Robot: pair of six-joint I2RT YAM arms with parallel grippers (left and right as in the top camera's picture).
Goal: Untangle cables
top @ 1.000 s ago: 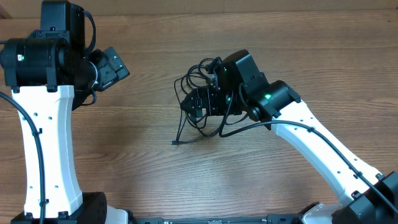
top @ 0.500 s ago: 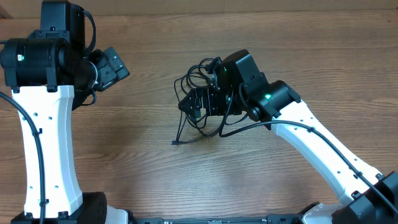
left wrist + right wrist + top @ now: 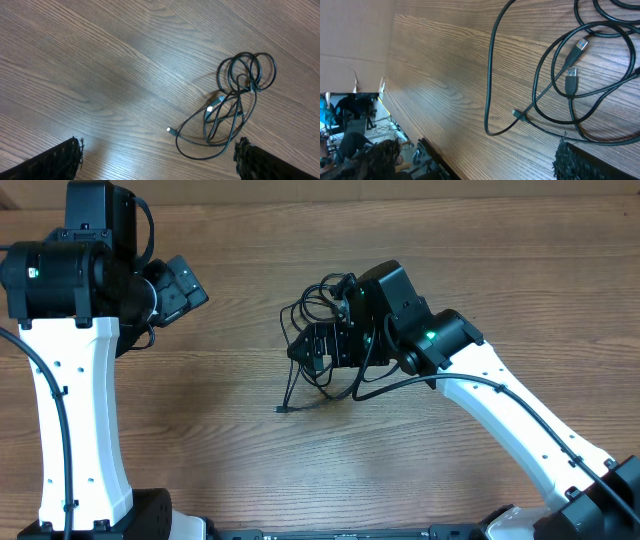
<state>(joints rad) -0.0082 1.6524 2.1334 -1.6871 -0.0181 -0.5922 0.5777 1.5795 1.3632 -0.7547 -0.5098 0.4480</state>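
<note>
Brown wood-grain desk [image 3: 200,445] carries a tangle of thin black cables [image 3: 291,385] near the middle, slightly right of centre in the overhead view. The right arm [image 3: 500,395] reaches in from the lower right, and its black head hangs directly over the tangle, hiding part of it. Loops stick out above and to the left of the head. One strand runs down and left and ends in a small plug [image 3: 282,410] lying flat on the desk. In the right wrist view the right jaws stand wide open with nothing between them. Only the textured fingers [image 3: 590,162] show, at the bottom corners. The cables [image 3: 489,75] lie on the desk below: one long loop to the left, several crossing strands to the right, two silver plugs [image 3: 580,46] side by side, and a small black plug [image 3: 518,114] lower down. One strand passes just beside the right-hand finger; contact cannot be told. The left arm [image 3: 75,410] stands at the left edge, well apart from the tangle. The left jaws are also wide open and empty, with fingers [image 3: 55,160] at the bottom corners of the left wrist view. That view sees the cables [image 3: 239,89] from a distance: round coils on top, looser loops below, a silver plug [image 3: 216,102] and a small plug end [image 3: 170,130] to the left.
</note>
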